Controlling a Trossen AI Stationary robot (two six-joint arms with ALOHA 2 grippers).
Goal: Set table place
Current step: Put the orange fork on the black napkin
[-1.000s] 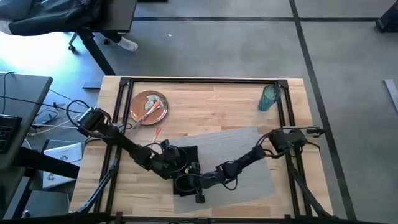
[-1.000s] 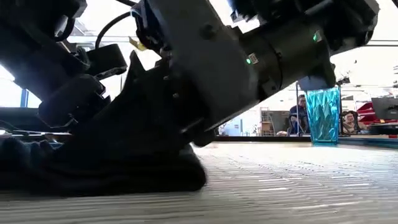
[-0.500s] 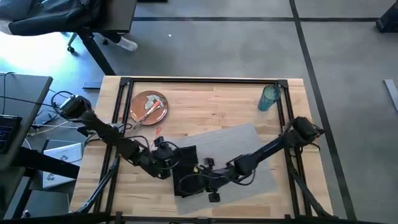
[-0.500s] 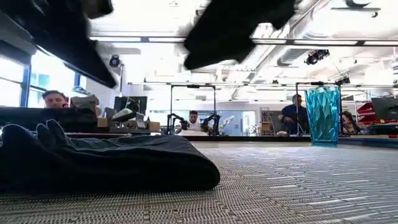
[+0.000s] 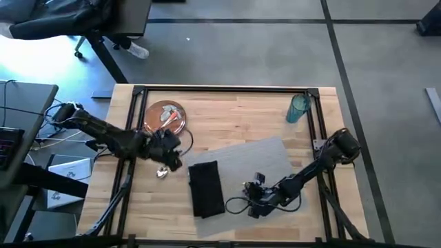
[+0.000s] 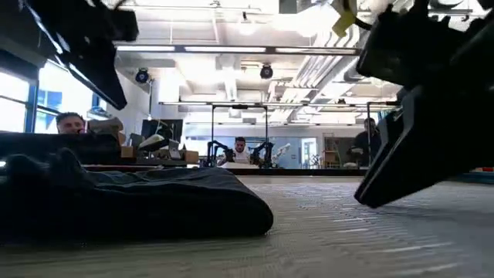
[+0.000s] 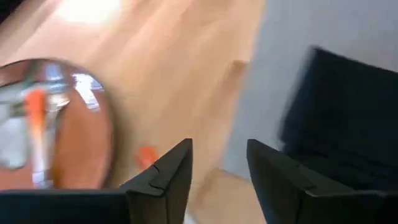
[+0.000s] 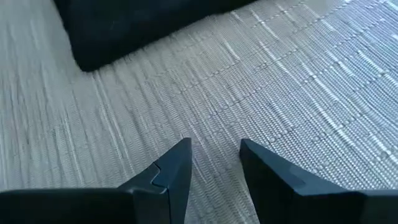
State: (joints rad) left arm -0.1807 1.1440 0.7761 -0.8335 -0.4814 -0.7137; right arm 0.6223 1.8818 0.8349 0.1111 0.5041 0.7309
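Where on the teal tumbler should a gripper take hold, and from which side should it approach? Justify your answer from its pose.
Grip the teal tumbler around its side wall, probably near mid-height, coming in level from the open table side toward the placemat. It stands upright near the far right corner, beside the black frame, so that side looks least obstructed. The right gripper is nearer.

Grey floor (image 5: 275, 48), bright windows (image 6: 15, 96), possibly office.

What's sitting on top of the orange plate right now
The plate holds cutlery: an orange-handled piece and pale silvery pieces beside it. Which utensil is which cannot be told. The left end effector hangs nearby, empty and open.
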